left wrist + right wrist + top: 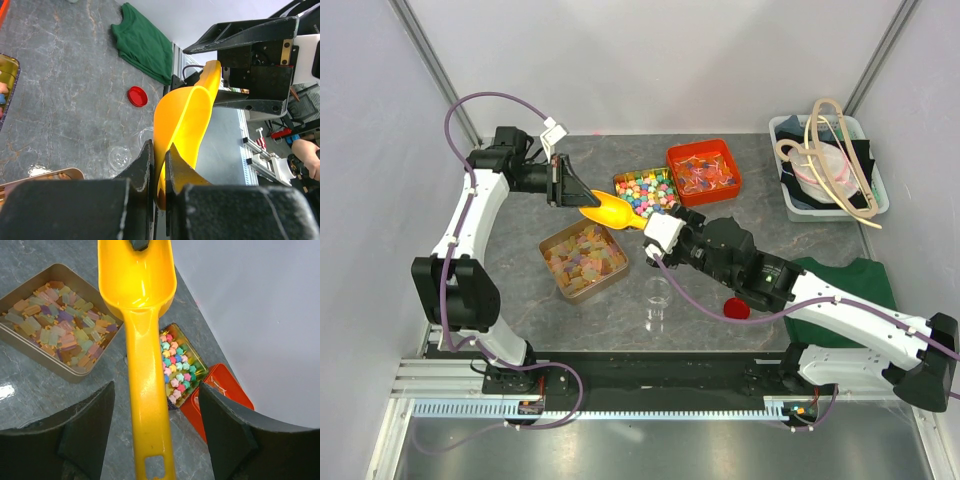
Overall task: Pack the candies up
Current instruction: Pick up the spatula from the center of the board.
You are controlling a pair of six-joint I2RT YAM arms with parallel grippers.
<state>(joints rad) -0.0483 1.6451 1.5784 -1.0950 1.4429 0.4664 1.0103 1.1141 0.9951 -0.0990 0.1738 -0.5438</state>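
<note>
**Scoop Clamped by Left Tool; Right Tool Spread About the Handle**

Left tool [159, 162]: closed tight on the bowl wall of the yellow scoop [610, 212], holding it above the tabletop [520, 300].

Candies [583, 258]: pale pastel pieces filling a tan tin [603, 286] on the tabletop, just on the near side of the scoop.

Right tool [156, 390]: jaws wide apart, one on each side of the scoop handle, with a gap on both sides, gripping nothing.

Near the right arm: a clear cup [657, 300], then a red lid [737, 308], both on the tabletop.
</note>
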